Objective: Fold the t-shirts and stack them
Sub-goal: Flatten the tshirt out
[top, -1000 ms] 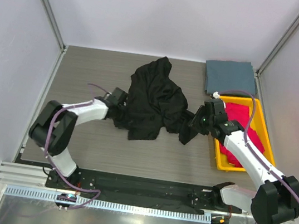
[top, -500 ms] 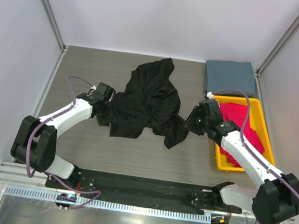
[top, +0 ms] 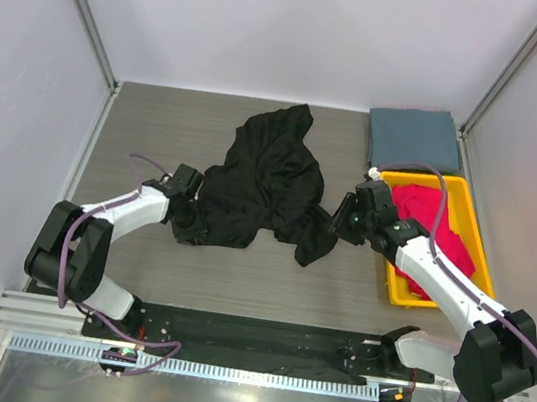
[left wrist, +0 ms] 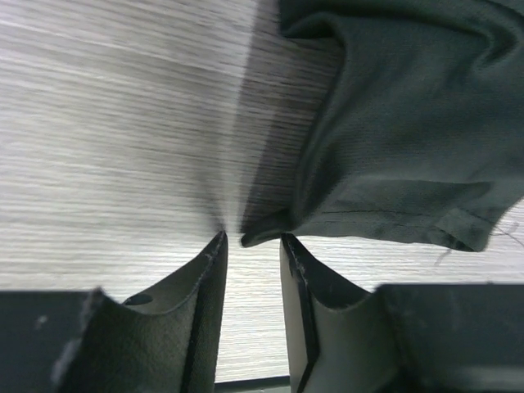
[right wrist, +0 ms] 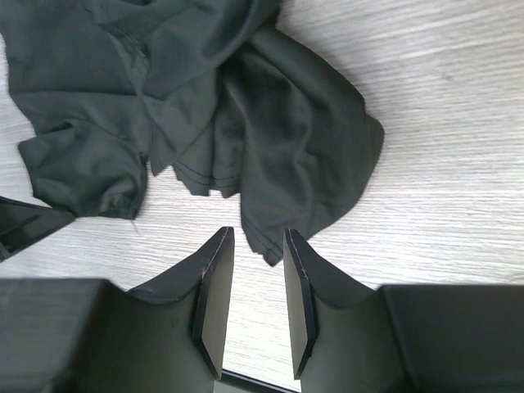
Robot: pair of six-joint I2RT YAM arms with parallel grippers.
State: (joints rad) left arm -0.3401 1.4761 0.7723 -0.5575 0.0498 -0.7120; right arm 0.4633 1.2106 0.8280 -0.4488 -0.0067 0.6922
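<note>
Moved: left gripper (left wrist: 250, 244) came nearer.
Jaws: it and right gripper (right wrist: 255, 241) parted, empty.
Risk: black t-shirt (top: 267, 176) hem slips aside, pinch misses.

Reading plain and even on the black t-shirt (top: 267, 176) between the left gripper (left wrist: 250, 239) and the right gripper (right wrist: 258, 237), greying a little in both wrist views. Showing slate tone on the grey-blue t-shirt (top: 413, 137) beyond the right gripper. Glowing against the yellow tray (top: 413, 300), just right of that gripper: the magenta-red t-shirts (top: 435, 236). Running pale grey-brown wood grain across the table (top: 147, 132) under both grippers. Pairing white shells with black joints on the arms (top: 439, 277), and trailing purple cables (top: 425, 166).
</note>
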